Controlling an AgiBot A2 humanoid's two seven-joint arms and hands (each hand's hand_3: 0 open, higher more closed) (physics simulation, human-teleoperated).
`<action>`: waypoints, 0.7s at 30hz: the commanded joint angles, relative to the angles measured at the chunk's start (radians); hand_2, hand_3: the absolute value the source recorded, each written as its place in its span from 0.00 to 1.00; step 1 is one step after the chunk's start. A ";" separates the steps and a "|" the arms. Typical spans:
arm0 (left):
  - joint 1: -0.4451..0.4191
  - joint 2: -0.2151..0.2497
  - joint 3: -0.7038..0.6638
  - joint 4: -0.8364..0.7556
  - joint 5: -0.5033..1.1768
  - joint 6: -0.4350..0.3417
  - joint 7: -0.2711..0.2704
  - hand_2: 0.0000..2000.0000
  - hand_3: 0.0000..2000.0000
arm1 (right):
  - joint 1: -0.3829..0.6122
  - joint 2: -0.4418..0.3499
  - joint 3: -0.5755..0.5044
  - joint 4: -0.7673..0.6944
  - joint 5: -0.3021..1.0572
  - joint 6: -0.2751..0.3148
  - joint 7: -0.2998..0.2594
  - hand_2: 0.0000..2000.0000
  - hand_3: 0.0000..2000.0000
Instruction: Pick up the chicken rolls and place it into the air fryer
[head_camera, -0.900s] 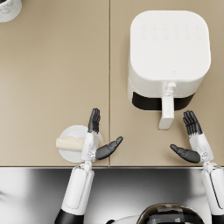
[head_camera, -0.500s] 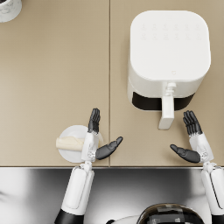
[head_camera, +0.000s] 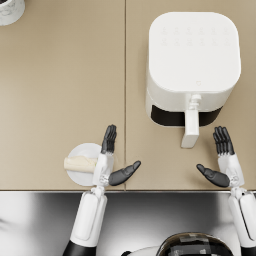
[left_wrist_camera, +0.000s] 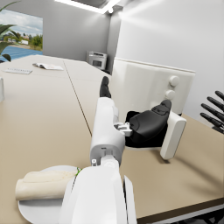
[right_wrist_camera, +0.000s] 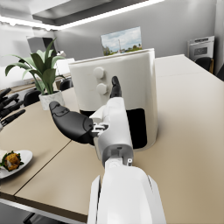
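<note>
**Before the reach: nothing picked up yet**

I hold nothing. My left hand (head_camera: 109, 159) has its fingers spread apart, hovering at the edge of the plate (head_camera: 80, 177) near the front of the surface (head_camera: 60, 90); my right hand (head_camera: 222, 162) is likewise spread and empty, beside the air fryer (head_camera: 192, 65). The chicken roll (head_camera: 79, 164) lies on that plate, just beside my left hand. The fryer's handle (head_camera: 190, 127) juts toward me. I judge the next move is lowering my left hand over the roll and closing around it gently.
</note>
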 joint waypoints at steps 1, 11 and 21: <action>-0.015 -0.003 -0.077 -0.052 0.000 -0.005 -0.005 0.00 0.00 | -0.009 0.001 -0.025 0.049 0.000 -0.005 0.005 0.00 0.00; -0.072 0.011 -0.198 -0.112 0.133 -0.019 -0.019 0.00 0.00 | 0.019 -0.043 -0.032 0.038 0.044 -0.018 0.019 0.00 0.00; -0.131 0.033 -0.314 -0.118 0.580 -0.019 -0.019 0.00 0.00 | 0.054 -0.088 0.001 -0.007 0.238 -0.019 0.019 0.00 0.00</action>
